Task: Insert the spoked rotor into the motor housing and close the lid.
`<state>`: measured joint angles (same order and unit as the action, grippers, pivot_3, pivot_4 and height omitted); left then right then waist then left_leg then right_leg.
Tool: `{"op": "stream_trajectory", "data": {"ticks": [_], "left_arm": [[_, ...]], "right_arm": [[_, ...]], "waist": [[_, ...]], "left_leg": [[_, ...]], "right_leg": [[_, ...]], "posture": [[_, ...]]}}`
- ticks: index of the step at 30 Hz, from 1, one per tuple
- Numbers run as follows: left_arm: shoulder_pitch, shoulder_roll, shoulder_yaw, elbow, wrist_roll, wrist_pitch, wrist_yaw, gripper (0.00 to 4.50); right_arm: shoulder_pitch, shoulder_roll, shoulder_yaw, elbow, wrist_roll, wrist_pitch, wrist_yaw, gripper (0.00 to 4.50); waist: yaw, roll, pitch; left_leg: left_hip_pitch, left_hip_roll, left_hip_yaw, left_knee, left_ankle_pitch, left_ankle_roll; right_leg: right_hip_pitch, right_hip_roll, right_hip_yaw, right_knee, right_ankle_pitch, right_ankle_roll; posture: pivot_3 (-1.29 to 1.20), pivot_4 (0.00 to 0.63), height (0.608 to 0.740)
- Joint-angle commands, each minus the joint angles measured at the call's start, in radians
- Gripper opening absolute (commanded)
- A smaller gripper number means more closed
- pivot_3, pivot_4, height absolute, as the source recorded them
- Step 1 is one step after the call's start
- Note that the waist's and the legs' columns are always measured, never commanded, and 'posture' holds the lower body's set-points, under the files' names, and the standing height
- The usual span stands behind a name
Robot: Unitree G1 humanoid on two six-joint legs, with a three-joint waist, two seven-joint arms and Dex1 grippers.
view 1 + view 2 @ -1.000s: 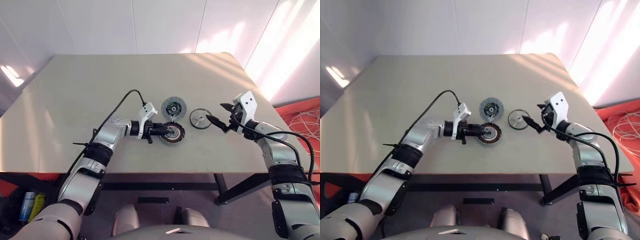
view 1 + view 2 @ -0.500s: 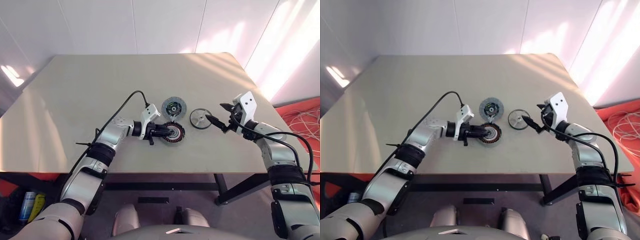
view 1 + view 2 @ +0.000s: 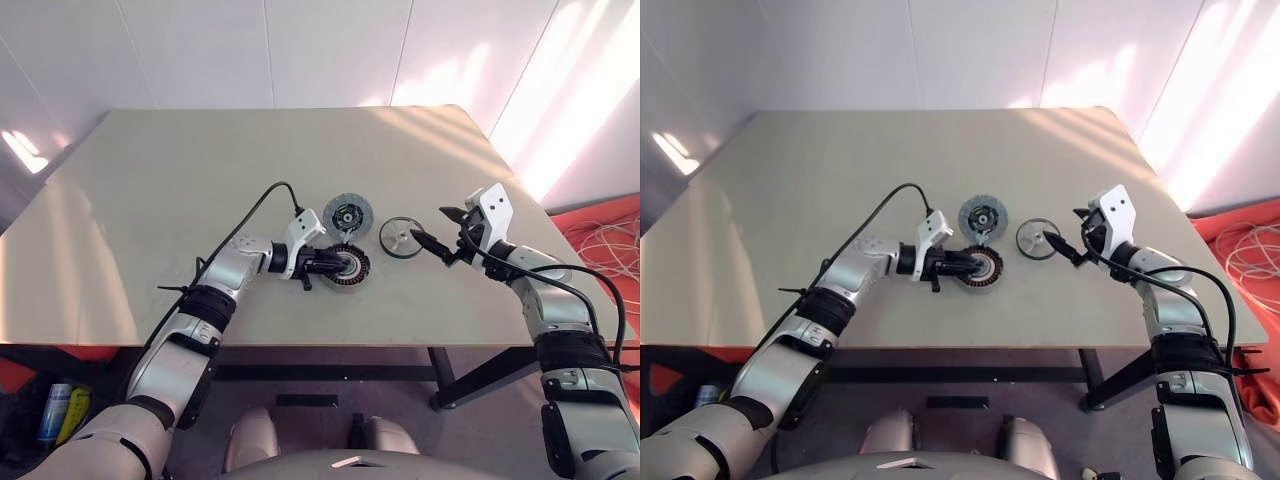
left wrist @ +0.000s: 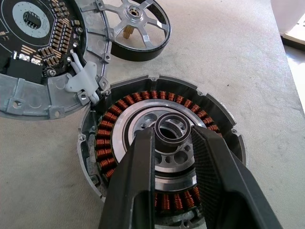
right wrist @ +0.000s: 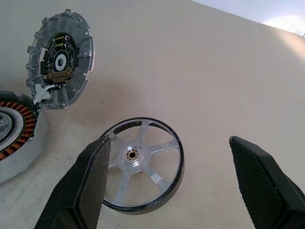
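Observation:
The motor housing (image 3: 347, 267), a round shell ringed with copper windings, lies on the table near its front edge. My left gripper (image 4: 171, 136) reaches in from the left and is partly open at the small dark ring (image 4: 170, 125) at the housing's centre. The lid (image 3: 347, 213), a grey disc with a circuit board inside, lies open just behind the housing, joined to it by a white clip (image 4: 82, 82). The spoked rotor (image 5: 141, 163), silver with a dark rim, lies flat to the right. My right gripper (image 3: 432, 224) is open just right of the rotor, apart from it.
The beige table (image 3: 150, 200) holds only these parts, with bare surface to the left and behind. A black cable (image 3: 262, 200) arches over my left forearm. The table's right edge (image 3: 520, 190) is to the right of my right gripper.
My left forearm has swung in a little while its gripper stays on the housing's centre. The right arm and the parts have kept still.

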<state>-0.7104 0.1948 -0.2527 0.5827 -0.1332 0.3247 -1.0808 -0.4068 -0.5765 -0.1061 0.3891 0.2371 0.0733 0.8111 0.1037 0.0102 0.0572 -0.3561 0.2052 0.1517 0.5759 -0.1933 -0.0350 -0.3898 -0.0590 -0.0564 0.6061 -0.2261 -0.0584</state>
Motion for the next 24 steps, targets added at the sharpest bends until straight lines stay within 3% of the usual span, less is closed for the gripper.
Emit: {"op": "stream_trajectory", "data": {"ticks": [1, 24], "left_arm": [[-0.023, -0.002, 0.008, -0.011, 0.003, -0.02, 0.005, 0.78], [-0.035, -0.009, 0.028, 0.049, 0.002, -0.059, 0.06, 0.78]], "right_arm": [[-0.003, -0.002, -0.028, -0.046, 0.021, -0.014, -0.001, 4.5], [-0.01, 0.0, -0.027, -0.038, 0.016, -0.025, -0.012, 4.5]], "waist": [[0.0, 0.0, 0.0], [0.0, 0.0, 0.0]], "left_leg": [[0.0, 0.0, 0.0, 0.0, 0.0, 0.0], [0.0, 0.0, 0.0, 0.0, 0.0, 0.0]], "right_leg": [[0.0, 0.0, 0.0, 0.0, 0.0, 0.0], [0.0, 0.0, 0.0, 0.0, 0.0, 0.0]], "posture": [[0.0, 0.0, 0.74], [0.0, 0.0, 0.74]]}}
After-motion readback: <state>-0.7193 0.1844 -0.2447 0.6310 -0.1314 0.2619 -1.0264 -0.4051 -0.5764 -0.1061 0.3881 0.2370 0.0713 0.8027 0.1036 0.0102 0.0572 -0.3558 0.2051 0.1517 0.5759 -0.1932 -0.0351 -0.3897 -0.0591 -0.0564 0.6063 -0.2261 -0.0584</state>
